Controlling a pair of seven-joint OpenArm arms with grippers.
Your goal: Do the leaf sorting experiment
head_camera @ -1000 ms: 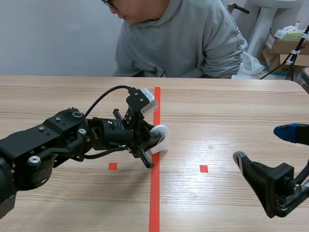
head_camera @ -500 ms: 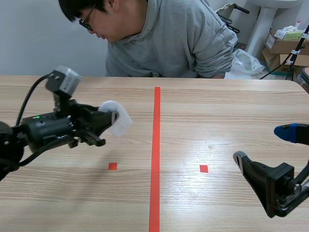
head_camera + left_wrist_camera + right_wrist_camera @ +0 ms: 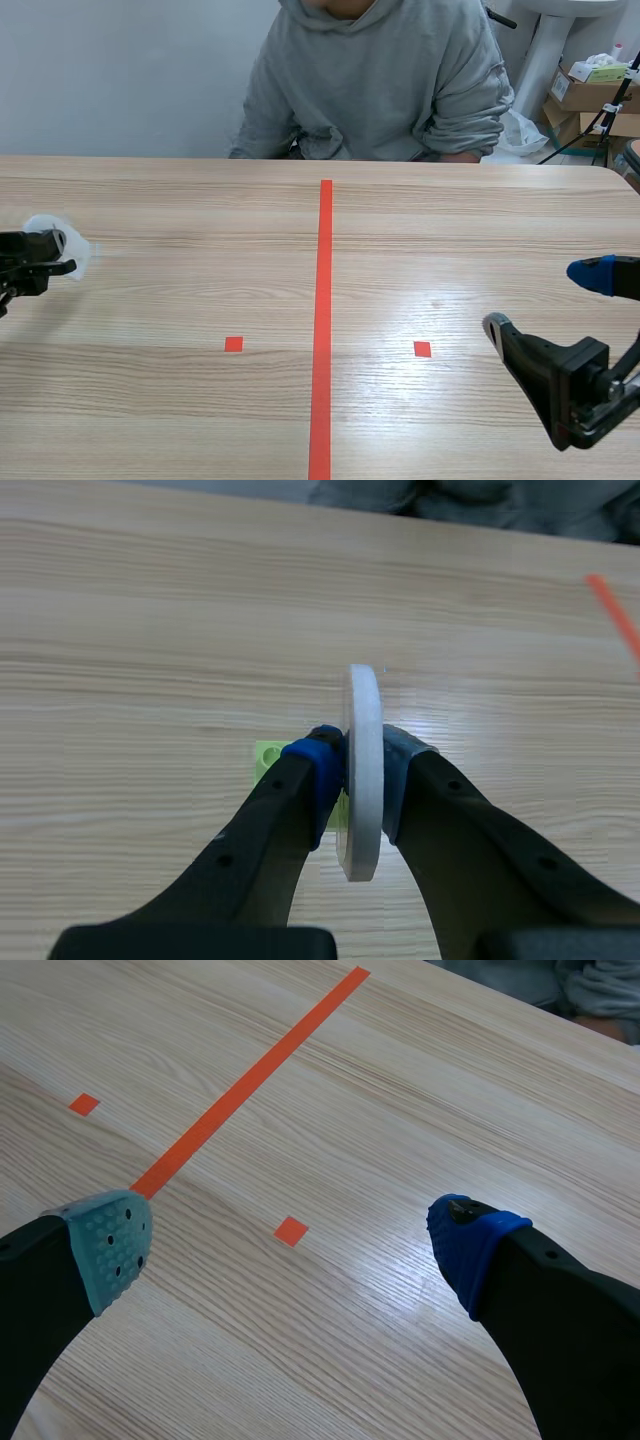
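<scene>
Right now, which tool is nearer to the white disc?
Left. The left tool is clamped on the white disc; the right tool sits open at the opposite side of the table, well apart from it.

- The pale, grained wooden table (image 3: 200, 400) runs away from me toward its far edge.
- An orange-red tape line (image 3: 322, 330) marks its middle. One small square mark (image 3: 233, 344) lies to the line's left and another (image 3: 422, 349) to its right.
- Across from me a person (image 3: 380, 80) in a grey hooded sweatshirt sits at the far edge, one sleeve resting at the table's rim.
- Behind them I see a plain grey wall (image 3: 120, 70).
- Past my far right corner, cardboard boxes (image 3: 585, 95) are stacked, with a light green-topped box (image 3: 603, 70) on top.
- Near them stands a white pedestal (image 3: 545, 50), and a white bag (image 3: 518, 130) sits beside the person's elbow.
</scene>
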